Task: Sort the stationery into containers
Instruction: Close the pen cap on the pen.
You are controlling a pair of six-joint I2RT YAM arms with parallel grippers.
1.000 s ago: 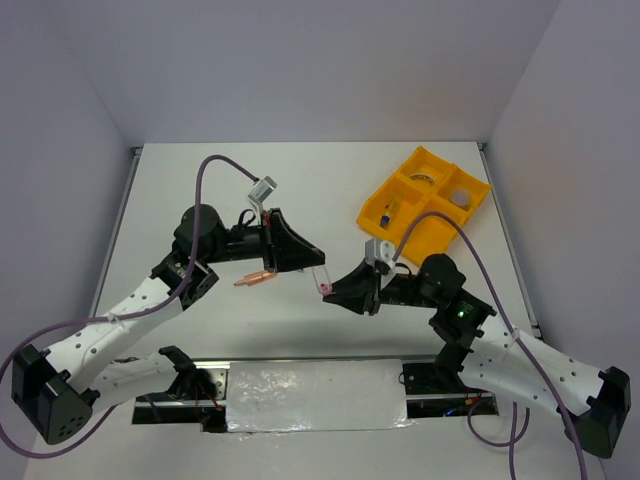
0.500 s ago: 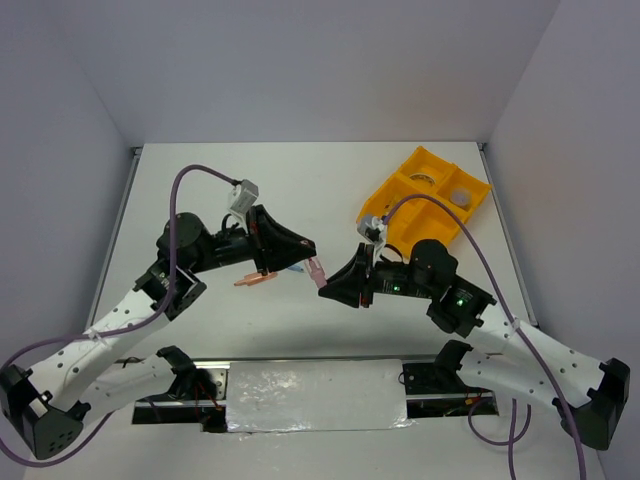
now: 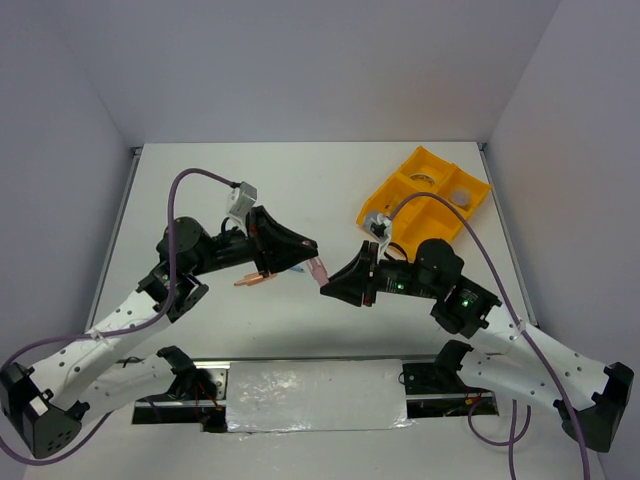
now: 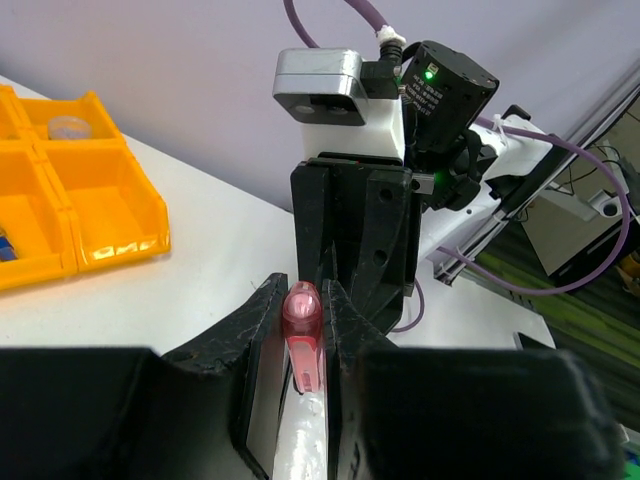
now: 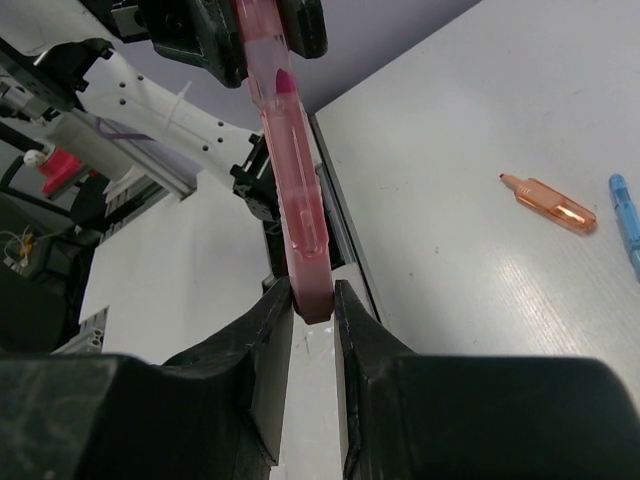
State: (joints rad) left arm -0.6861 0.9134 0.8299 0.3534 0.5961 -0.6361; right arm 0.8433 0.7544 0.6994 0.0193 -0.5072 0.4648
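Observation:
A pink stick (image 3: 318,268) hangs in the air between both grippers, above the table's middle. My left gripper (image 3: 308,258) is shut on it; the left wrist view shows its pink cap (image 4: 303,322) pinched between the jaws (image 4: 303,300). My right gripper (image 3: 328,280) faces it, and its jaws (image 5: 312,295) close on the stick's other end (image 5: 290,170). An orange stick (image 3: 255,279) and a blue stick (image 5: 625,215) lie on the table below. The yellow-orange tray (image 3: 430,235) holds a tan tape ring (image 3: 428,178), a grey-white round piece (image 3: 461,197) and a clear-blue pen-like piece (image 3: 388,212).
The tray sits at the far right of the white table, near the right wall, and also shows in the left wrist view (image 4: 100,215). The orange stick also shows in the right wrist view (image 5: 548,205). Purple cables loop over both arms.
Both arms stayed together over the table's middle. The pink stick still spans the two grippers. In the last half second almost nothing moved.

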